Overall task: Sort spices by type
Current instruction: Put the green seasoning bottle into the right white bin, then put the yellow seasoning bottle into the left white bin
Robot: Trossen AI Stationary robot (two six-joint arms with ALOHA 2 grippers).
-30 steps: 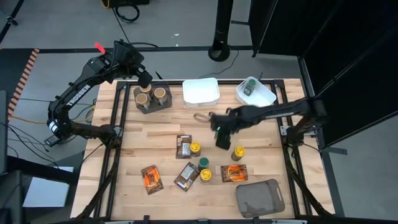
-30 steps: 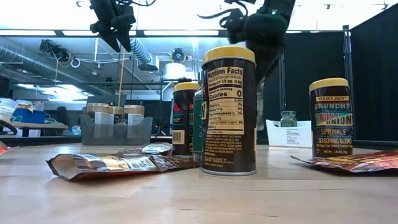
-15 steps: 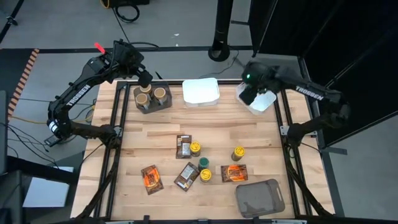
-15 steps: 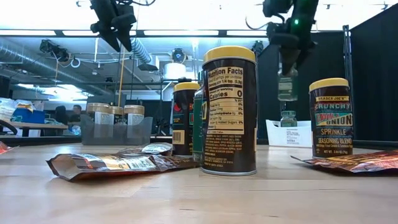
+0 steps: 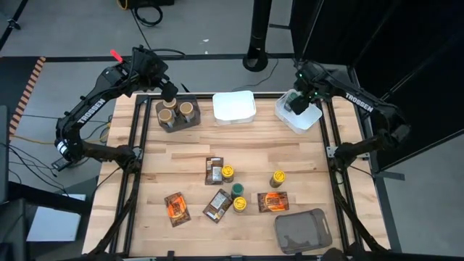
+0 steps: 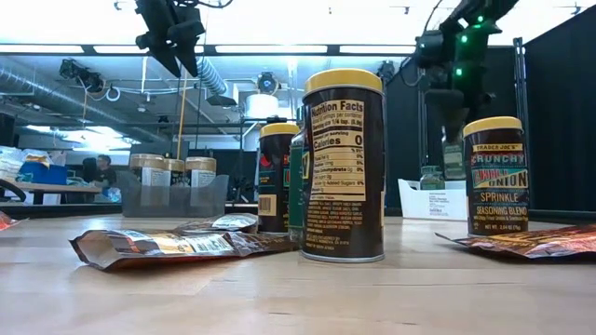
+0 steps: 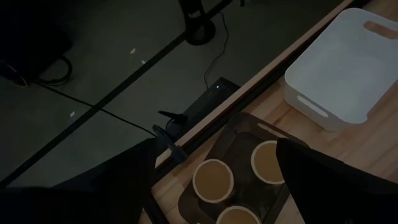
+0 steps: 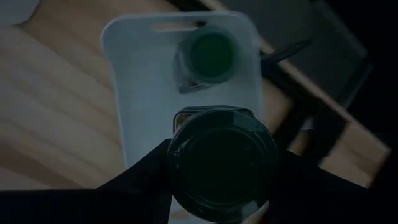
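Floor: grey, cables trailing | Table: pale wood planks, dark metal frame | Curtain: black, beside table | Ceiling lights: long bright strips | Ducting: exposed overhead | Person: seated far back

Pale wooden table, smooth white plastic trays, glossy packets.

Wooden table: bearing two white trays, two grey bins, scattered jars and packets.
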